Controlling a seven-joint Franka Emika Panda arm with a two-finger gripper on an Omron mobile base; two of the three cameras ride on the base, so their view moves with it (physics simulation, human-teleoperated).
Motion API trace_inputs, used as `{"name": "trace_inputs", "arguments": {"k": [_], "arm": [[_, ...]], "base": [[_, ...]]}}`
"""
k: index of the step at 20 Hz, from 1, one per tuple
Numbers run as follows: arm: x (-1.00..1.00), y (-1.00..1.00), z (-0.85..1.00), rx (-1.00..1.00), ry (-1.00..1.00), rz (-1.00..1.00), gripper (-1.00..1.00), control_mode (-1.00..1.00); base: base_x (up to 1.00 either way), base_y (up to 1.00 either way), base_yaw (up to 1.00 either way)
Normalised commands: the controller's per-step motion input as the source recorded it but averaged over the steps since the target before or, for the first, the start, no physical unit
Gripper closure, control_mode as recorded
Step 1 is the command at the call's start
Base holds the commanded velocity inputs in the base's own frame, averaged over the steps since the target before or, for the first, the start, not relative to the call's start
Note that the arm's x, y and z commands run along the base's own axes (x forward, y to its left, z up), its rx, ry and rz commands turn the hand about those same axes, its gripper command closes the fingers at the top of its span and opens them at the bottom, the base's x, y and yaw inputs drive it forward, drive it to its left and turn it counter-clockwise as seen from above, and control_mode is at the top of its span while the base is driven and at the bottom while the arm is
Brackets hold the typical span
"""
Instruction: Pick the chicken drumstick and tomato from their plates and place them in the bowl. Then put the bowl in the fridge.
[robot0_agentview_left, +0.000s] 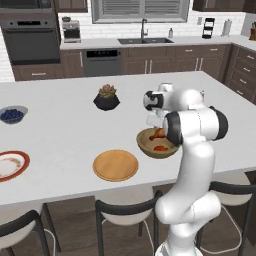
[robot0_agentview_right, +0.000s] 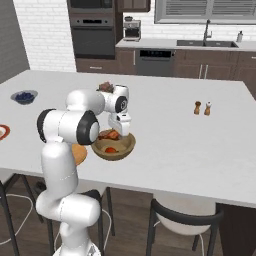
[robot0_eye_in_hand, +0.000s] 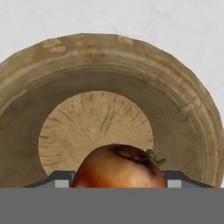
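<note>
The white island counter (robot0_agentview_left: 60, 135) carries everything here, with the arm rising from its near edge and bending over the right part of that edge. Just in from the near edge sits the bowl (robot0_agentview_left: 150, 147), deep and tan-brown, and the gripper (robot0_agentview_right: 120, 131) hangs directly above its opening. The wooden plate (robot0_agentview_left: 115, 165) lies bare just left of the bowl, close to the near edge, and the white plate with the red-orange rim (robot0_agentview_left: 11, 165) lies well apart toward the near left corner. A small grey bowl of blueberries (robot0_agentview_left: 12, 114) rests by the left edge, and a black faceted plant pot (robot0_agentview_left: 106, 99) stands near the middle, toward the far edge. The chicken drumstick (robot0_agentview_left: 158, 133) is up at the bowl's rim level between the fingers, its golden-brown body filling the low centre of the hand view (robot0_eye_in_hand: 118, 166); the jaws appear closed on it, though the fingertips themselves are mostly hidden. The tomato (robot0_agentview_right: 111, 149) already lies in the bowl's bottom, below the drumstick. Two small shakers (robot0_agentview_right: 202, 108) stand side by side well to the right, on the open counter.
</note>
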Motion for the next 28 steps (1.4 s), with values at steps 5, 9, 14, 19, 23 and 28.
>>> {"name": "trace_inputs", "arguments": {"k": [5,9,14,19,23,28], "arm": [[0.04,0.01,-0.60,0.00,0.04,0.00,1.00,-1.00],[0.10,0.01,-0.37,0.00,0.01,0.00,-1.00,-1.00],[0.02,0.00,0.00,0.00,0.00,0.00,-1.00,-1.00],[-0.27,0.00,0.03,0.00,-0.09,0.00,-1.00,-1.00],[-0.45,-0.04,0.30,0.03,-0.12,-0.01,-1.00,-1.00],[-0.83,-0.23,0.69,0.07,-0.23,0.00,-1.00,-1.00]], "base": [[0.00,0.00,0.00],[0.00,0.00,0.00],[0.00,0.00,0.00],[0.00,0.00,0.00],[0.00,0.00,0.00],[0.00,0.00,0.00]]}}
